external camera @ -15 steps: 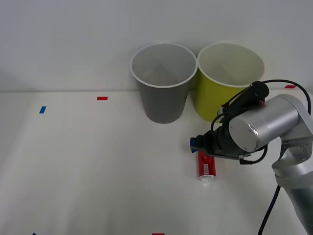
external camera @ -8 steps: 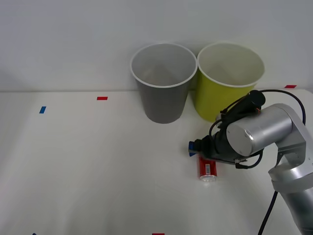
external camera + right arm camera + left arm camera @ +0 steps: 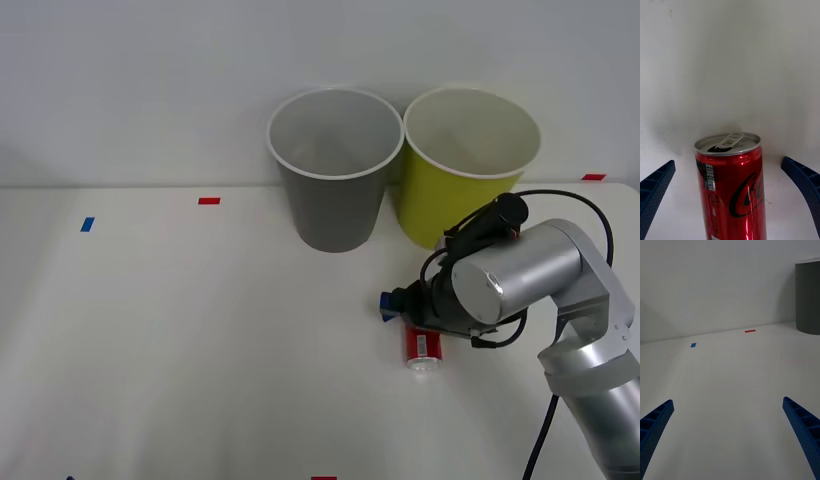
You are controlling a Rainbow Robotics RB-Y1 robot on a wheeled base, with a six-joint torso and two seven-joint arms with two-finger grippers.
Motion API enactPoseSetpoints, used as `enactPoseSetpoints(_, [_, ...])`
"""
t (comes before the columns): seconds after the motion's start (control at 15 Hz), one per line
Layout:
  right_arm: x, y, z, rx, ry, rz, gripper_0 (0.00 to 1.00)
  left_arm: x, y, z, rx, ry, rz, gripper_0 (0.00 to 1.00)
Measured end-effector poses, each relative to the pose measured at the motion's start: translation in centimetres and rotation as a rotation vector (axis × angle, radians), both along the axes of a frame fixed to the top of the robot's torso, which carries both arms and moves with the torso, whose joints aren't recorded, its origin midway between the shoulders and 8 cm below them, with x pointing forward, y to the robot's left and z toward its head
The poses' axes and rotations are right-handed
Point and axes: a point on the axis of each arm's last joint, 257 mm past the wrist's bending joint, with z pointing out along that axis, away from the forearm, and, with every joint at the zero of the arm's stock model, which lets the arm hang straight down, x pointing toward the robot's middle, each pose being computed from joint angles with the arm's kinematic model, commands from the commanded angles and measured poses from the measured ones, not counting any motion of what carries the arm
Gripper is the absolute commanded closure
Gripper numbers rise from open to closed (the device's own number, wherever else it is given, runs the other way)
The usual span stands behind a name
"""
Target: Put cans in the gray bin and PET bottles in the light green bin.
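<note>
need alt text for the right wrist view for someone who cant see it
A red can with its silver, opened top facing away lies on a white table, centred between the right gripper's two open blue ribbed fingers. Neither finger touches the can.

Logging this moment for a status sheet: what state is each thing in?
red can: lying on its side on the table, tab end opened, not gripped
gray bin: upright, nothing seen inside
light green bin: upright, nothing seen inside
right gripper: open, fingers either side of the can
left gripper: open, holding nothing
</note>
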Motion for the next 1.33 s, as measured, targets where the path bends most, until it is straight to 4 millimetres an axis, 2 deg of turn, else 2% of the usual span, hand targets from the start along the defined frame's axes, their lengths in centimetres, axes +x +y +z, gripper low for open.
enactPoseSetpoints(0.13, [0.0,-0.1,-0.1,-0.013,-0.003,-0.002,0.01,0.0,0.0,0.0,0.0,0.0,0.0,0.0])
enactPoseSetpoints(0.2, [0.0,-0.1,-0.2,-0.018,-0.004,-0.003,0.77,0.0,0.0,0.0,0.0,0.0,0.0,0.0])
enactPoseSetpoints(0.27, [0.0,-0.1,-0.2,-0.02,-0.006,-0.003,0.97,0.0,0.0,0.0,0.0,0.0,0.0,0.0])
enactPoseSetpoints(0.47, [0.3,0.1,-0.3,-0.033,-0.023,-0.003,1.0,0.0,0.0,0.0,0.0,0.0,0.0,0.0])
enactPoseSetpoints(1.07, [-0.2,0.2,-0.6,-0.035,-0.028,0.004,1.0,0.0,0.0,0.0,0.0,0.0,0.0,0.0])
enactPoseSetpoints(1.33, [-0.8,0.9,0.9,-0.009,-0.072,0.03,1.0,0.0,0.0,0.0,0.0,0.0,0.0,0.0])
